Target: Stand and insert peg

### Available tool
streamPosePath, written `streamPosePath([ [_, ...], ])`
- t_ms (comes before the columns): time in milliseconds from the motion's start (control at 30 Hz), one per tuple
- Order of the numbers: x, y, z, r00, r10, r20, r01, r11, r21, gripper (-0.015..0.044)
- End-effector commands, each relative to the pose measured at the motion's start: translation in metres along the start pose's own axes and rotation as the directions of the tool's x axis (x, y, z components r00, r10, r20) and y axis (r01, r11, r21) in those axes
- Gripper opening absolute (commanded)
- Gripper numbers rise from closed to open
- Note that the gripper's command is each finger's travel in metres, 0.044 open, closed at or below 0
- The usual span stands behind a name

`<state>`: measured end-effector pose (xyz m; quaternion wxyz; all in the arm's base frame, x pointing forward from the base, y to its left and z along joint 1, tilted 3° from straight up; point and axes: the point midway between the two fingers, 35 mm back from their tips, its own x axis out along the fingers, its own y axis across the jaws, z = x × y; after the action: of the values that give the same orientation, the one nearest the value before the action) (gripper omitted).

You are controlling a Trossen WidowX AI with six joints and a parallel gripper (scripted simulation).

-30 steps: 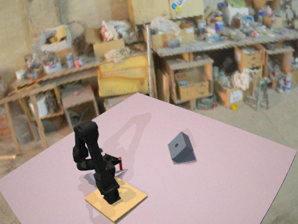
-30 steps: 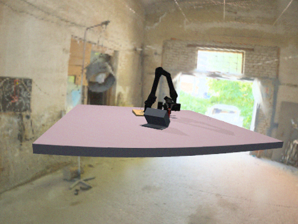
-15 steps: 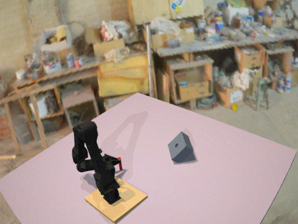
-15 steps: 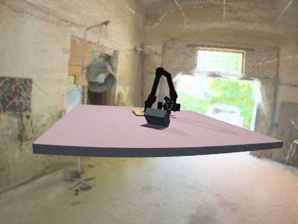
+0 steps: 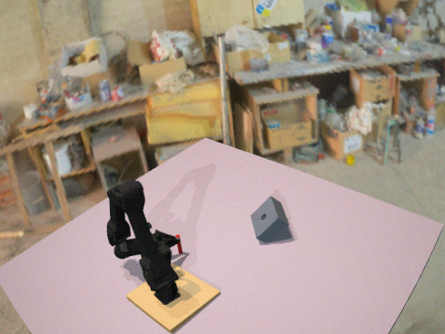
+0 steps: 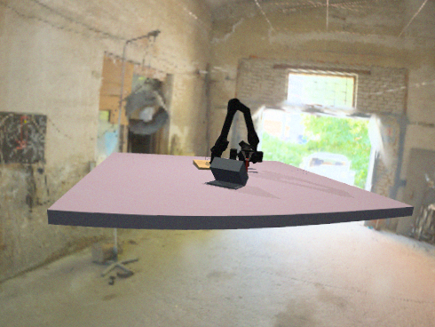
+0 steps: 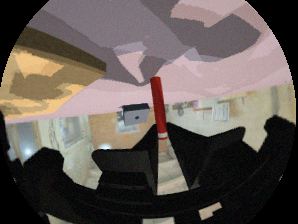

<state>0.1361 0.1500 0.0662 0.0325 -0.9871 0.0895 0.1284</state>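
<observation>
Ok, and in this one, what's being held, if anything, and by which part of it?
The red peg, held between the jaws near its white-banded end, with the plain end sticking out.

Gripper [image 5: 176,240] [image 7: 161,125] & arm [image 5: 144,227] [image 6: 243,107]: all blk. Peg [image 5: 180,245] [image 7: 158,107] at fingertips: red, wht band at gripper end. Table [image 5: 327,272] [image 6: 146,191] [image 7: 200,80] under gripper: plain pale pink top, dk grey edge. Panel [image 5: 268,222] [image 6: 228,171] [image 7: 135,116] beyond gripper: blue-grey.

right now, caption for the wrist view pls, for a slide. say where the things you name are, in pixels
Banded red peg [image 7: 158,105] held in the gripper [image 7: 161,125], with the holed panel [image 7: 135,116] beyond.
</observation>
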Motion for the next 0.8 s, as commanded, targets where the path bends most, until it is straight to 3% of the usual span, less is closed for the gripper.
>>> streamPosePath([
  [0, 0.0000, 0.0000, 0.0002, 1.000, 0.001, 0.001, -0.001, 1.000, 0.001, 0.0049],
  [33, 0.0000, 0.0000, 0.0000, 1.000, 0.000, 0.000, 0.000, 1.000, 0.000, 0.0049],
  [133, 0.0000, 0.0000, 0.0000, 1.000, 0.000, 0.000, 0.000, 1.000, -0.001, 0.0128],
  [767, 0.0000, 0.0000, 0.0000, 1.000, 0.000, 0.000, 0.000, 1.000, -0.001, 0.0130],
])
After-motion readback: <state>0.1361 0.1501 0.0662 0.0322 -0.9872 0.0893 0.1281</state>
